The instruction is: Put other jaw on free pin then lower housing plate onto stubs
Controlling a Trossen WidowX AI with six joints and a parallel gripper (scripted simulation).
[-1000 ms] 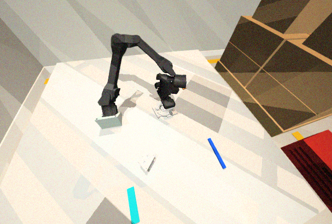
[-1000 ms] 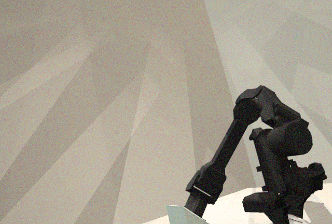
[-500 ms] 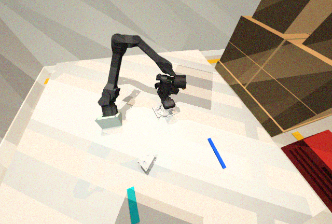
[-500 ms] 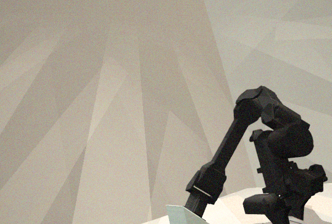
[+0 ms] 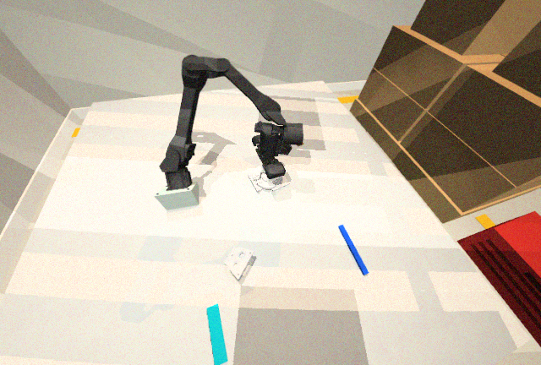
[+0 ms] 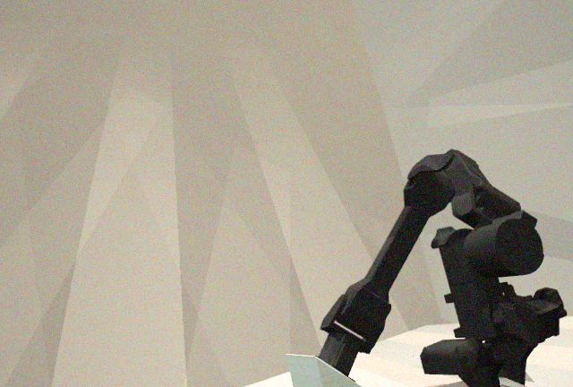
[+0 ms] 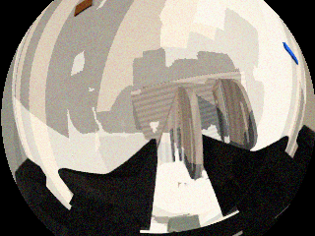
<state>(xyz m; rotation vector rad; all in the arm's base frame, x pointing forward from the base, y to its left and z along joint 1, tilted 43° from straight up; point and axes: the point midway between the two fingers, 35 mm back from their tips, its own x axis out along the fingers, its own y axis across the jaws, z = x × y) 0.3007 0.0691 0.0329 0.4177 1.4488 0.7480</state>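
Top view: on the table (image 5: 109, 221) (image 6: 430, 330) (image 7: 113, 152), housing plate (image 5: 244, 261) lies lower centre, strip (image 5: 216, 335) below it, rod (image 5: 352, 249) (image 7: 290, 53) lower right.

White table (image 5: 131, 230) — blue bar (image 5: 352, 249), cyan strip (image 5: 216, 335) flat.

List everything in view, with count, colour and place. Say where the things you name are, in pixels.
Mechanism parts: cannot count, whitish, beneath and between the claw's fingers
Plate with holes (image 5: 238, 261): one, white, on the table, nearer the camera than the claw
Blue bar (image 5: 352, 249) (image 7: 290, 53): one, right of the white plate from above
Cyan strip (image 5: 216, 335): one, at the top view's bottom edge
Table (image 5: 131, 221): one, pale, under these
Shelf unit (image 5: 426, 110): one, dark with tan edges, right
Red object (image 5: 521, 231): one, lower right
Base block (image 5: 181, 200): one, pale green, under the arm
Arm (image 5: 187, 111) (image 6: 400, 248): one, black
Claw (image 5: 271, 177) (image 7: 176, 141): one, black, over the mechanism
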